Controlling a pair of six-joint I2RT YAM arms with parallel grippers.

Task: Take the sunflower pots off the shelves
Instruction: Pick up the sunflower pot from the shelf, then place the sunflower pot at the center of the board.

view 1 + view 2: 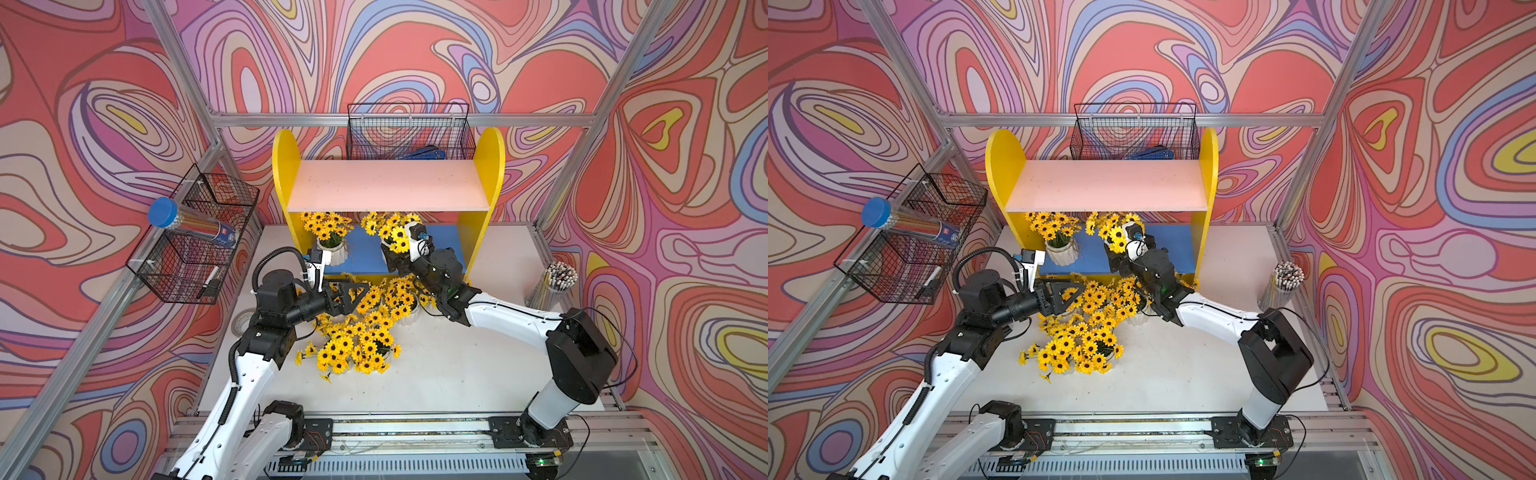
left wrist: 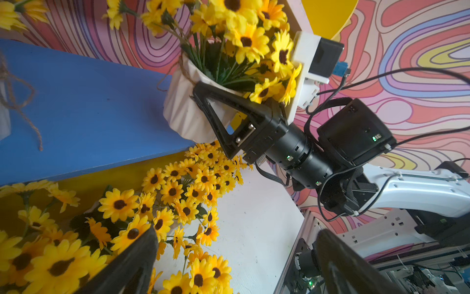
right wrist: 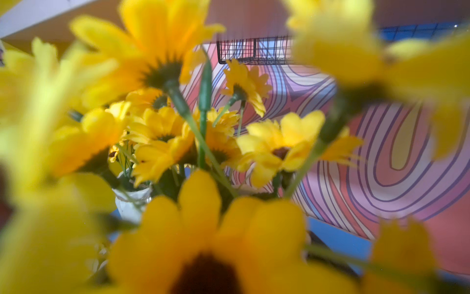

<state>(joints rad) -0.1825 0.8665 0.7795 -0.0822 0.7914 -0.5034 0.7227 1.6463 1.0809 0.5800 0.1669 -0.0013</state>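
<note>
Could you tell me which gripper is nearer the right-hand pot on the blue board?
Right. The right gripper is at that sunflower pot; the left gripper hovers over the pots on the table.

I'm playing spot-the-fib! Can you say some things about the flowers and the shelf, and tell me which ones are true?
The pink upper board is bare. True.
The blue lower board holds two sunflower pots. True.
The cup of pencils lies tipped over. False: it stands upright on the table.
The left gripper is shut. False: its jaws are open.
</note>
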